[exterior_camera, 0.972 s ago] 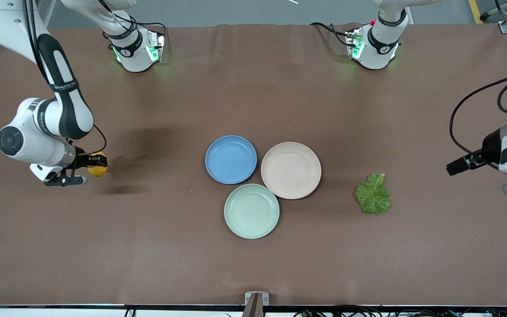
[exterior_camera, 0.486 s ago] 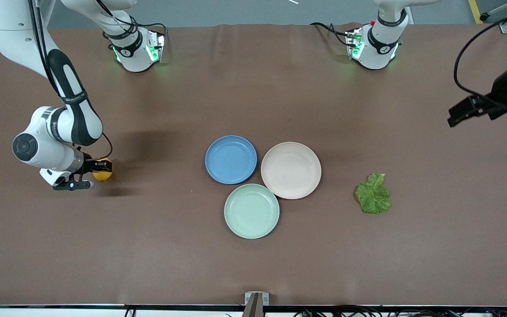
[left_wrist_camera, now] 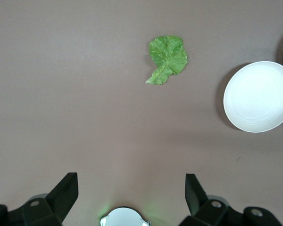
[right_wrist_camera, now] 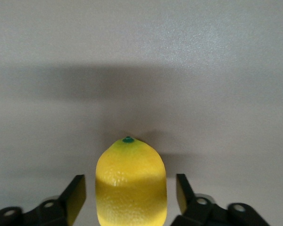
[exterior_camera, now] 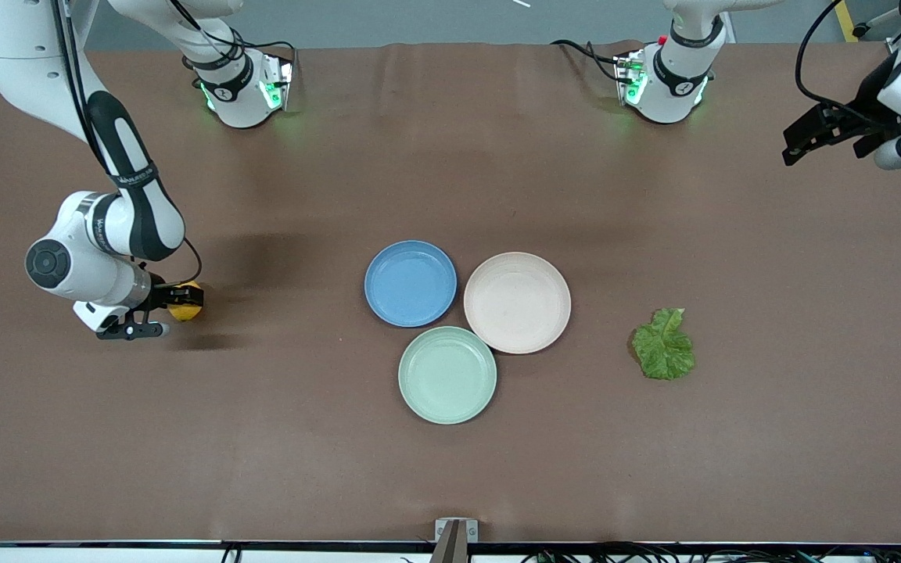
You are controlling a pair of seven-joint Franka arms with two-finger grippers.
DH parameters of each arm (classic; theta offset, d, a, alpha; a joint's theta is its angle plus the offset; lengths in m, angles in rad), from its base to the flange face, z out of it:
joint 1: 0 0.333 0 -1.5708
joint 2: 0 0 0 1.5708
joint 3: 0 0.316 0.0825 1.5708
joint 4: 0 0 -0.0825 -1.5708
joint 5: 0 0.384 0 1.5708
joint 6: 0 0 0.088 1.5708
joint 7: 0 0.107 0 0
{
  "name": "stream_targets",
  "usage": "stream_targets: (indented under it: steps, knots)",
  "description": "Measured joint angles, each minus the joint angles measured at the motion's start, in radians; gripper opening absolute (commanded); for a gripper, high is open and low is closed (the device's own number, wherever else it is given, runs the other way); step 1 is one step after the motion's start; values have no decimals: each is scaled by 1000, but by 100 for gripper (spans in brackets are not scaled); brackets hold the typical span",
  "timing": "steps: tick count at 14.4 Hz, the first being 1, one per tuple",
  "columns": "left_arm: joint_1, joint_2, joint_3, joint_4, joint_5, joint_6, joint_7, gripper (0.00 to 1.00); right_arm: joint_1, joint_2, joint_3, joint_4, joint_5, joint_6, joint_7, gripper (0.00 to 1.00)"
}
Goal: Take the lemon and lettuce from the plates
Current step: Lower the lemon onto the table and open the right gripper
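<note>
The lemon (exterior_camera: 187, 306) lies on the table toward the right arm's end, away from the plates. My right gripper (exterior_camera: 182, 297) is low around it, open, with a gap between each finger and the lemon (right_wrist_camera: 131, 181). The lettuce (exterior_camera: 663, 346) lies flat on the table beside the beige-pink plate (exterior_camera: 517, 302), toward the left arm's end. The blue plate (exterior_camera: 410, 283) and the beige-pink plate are both empty. My left gripper (exterior_camera: 822, 141) is open and empty, up in the air over the left arm's end of the table. Its wrist view shows the lettuce (left_wrist_camera: 167, 59) and the beige-pink plate (left_wrist_camera: 258, 96).
A pale mint-green plate (exterior_camera: 446, 375) touches both other plates, nearer to the front camera, and is empty. The arm bases (exterior_camera: 243, 86) (exterior_camera: 665, 78) stand at the table's back edge. Brown cloth covers the table.
My right gripper has carried the lemon a little toward the plates and down to the table. My left gripper has swung up and away from the lettuce toward its base end.
</note>
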Motion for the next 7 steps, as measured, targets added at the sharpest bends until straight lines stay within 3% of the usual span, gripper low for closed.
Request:
stream_targets:
  steps: [3,7]
  knots:
    - [-6,-2,0,-2,0,1,29,100,0,-92,0,44,0,-152,2,99]
    - [-6,0,3,-4,0,4,37,100,0,-300,-1,154,0,-499,51,99]
